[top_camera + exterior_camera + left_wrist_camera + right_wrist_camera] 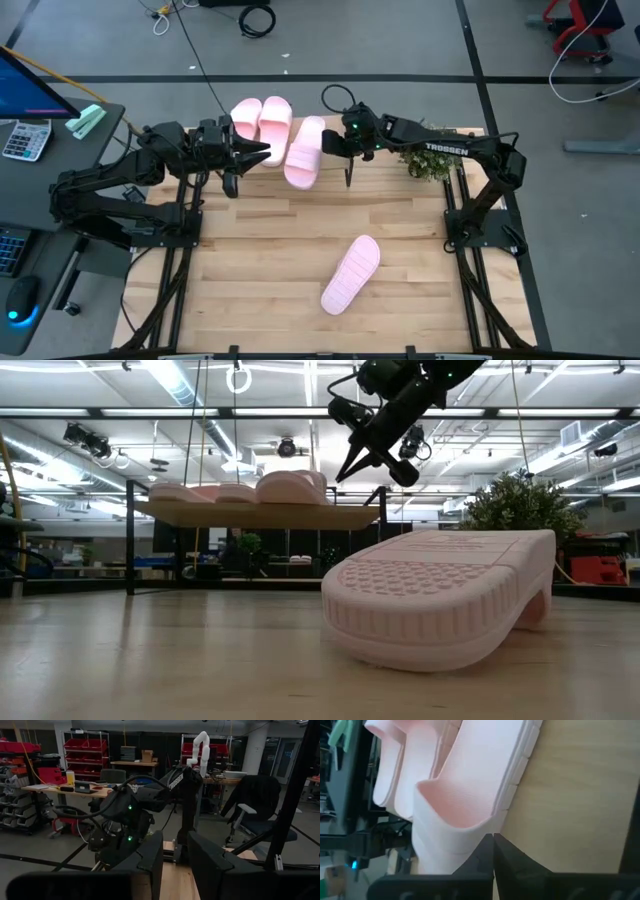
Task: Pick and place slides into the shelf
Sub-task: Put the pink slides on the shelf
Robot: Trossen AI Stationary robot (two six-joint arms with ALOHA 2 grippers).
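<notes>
Three pale pink slides [274, 118] lie side by side on the shelf [260, 513] at the table's far edge. The rightmost slide [305, 152] lies slightly askew, with its strap up. Another slide [350, 275] lies sole up on the tabletop, near the front right. My right gripper [348, 180] is shut and slants down over the shelf, just right of the rightmost slide [465, 795]. My left gripper [175, 865] points level above the shelf's left end. It is slightly open, with nothing between its fingers. My right gripper has its shut fingertips [492, 840] at the long side of the rightmost slide, beside the strap [440, 835]. They slant down from the table's right. I cannot tell whether they touch the slide, which lies flat on the shelf's plank [570, 795].
A small green plant [430, 160] stands well to the right of the shelf, close under my right arm. Bare plank shows between the rightmost slide and the shelf's right end. A desk with a calculator [22, 140] stands beyond the table's left side.
</notes>
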